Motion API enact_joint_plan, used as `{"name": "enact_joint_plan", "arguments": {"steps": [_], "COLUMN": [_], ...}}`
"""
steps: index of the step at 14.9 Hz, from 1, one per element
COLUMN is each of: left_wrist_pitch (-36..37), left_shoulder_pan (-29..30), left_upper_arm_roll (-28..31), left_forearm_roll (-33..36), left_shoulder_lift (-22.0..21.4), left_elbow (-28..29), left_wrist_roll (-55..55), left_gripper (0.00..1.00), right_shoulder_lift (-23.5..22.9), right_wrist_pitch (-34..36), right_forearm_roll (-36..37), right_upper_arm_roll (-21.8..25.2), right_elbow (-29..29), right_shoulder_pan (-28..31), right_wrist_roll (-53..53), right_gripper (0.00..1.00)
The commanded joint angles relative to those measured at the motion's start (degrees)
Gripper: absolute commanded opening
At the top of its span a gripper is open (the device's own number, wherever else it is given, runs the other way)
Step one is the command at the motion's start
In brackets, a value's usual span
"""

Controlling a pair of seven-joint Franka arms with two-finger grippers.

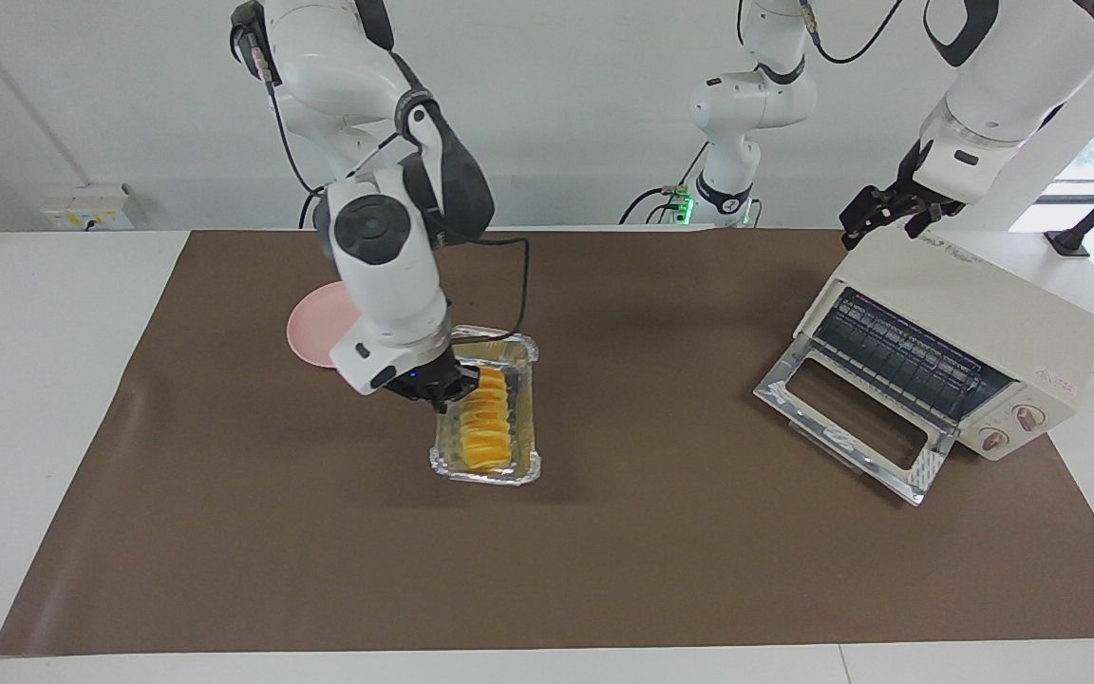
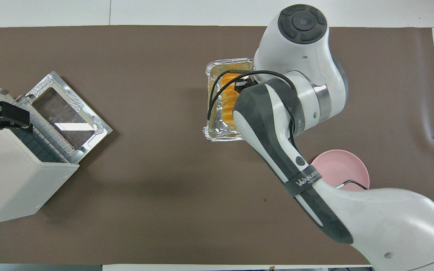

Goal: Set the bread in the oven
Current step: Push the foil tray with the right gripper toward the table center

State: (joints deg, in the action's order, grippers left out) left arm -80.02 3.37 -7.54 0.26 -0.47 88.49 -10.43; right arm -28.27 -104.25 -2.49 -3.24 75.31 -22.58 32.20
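The bread is a ridged golden-yellow loaf lying in a crinkled silver foil tray in the middle of the mat. My right gripper is over the end of the tray nearer the robots, well above its rim. In the overhead view the right arm covers much of the bread and the gripper itself. The cream-white oven stands toward the left arm's end of the table, with its glass door dropped open and the wire rack showing. My left gripper hangs open and empty over the oven's top.
A round pink plate lies beside the foil tray, nearer the robots, partly under the right arm. A brown mat covers the table. A third arm's base stands at the table's robot edge.
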Motion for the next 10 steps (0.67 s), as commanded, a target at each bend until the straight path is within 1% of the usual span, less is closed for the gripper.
{"name": "enact_joint_plan", "arguments": {"steps": [1,5,6,7,10], "left_wrist_pitch": [1.1,1.1,1.1,1.1,1.1], "left_shoulder_pan": [0.6,0.6,0.6,0.6,0.6], "left_upper_arm_roll": [-0.1,-0.2,-0.2,-0.2,-0.2], "left_forearm_roll": [-0.9,-0.9,-0.9,-0.9,-0.9], "left_shoulder_lift": [-0.4,-0.4,-0.4,-0.4,-0.4], "left_elbow": [-0.4,-0.4,-0.4,-0.4,-0.4], "left_wrist_roll": [0.2,0.2,0.2,0.2,0.2], "left_gripper": [1.00,1.00,1.00,1.00,1.00], "right_shoulder_lift": [-0.7,-1.2,-1.7,-2.6,-2.0], "right_wrist_pitch": [-4.4,-15.5,-17.5,-18.4,-21.3], "right_forearm_roll": [-2.3,-2.3,-2.3,-2.3,-2.3], "right_upper_arm_roll": [0.2,0.1,0.1,0.1,0.1], "right_elbow": [0.7,9.1,10.2,10.7,14.1], "right_shoulder_pan": [-2.3,-5.7,-7.1,-8.0,-8.0], "right_wrist_roll": [3.4,3.7,3.8,3.7,2.7], "right_gripper": [0.00,0.00,0.00,0.00,0.00]}}
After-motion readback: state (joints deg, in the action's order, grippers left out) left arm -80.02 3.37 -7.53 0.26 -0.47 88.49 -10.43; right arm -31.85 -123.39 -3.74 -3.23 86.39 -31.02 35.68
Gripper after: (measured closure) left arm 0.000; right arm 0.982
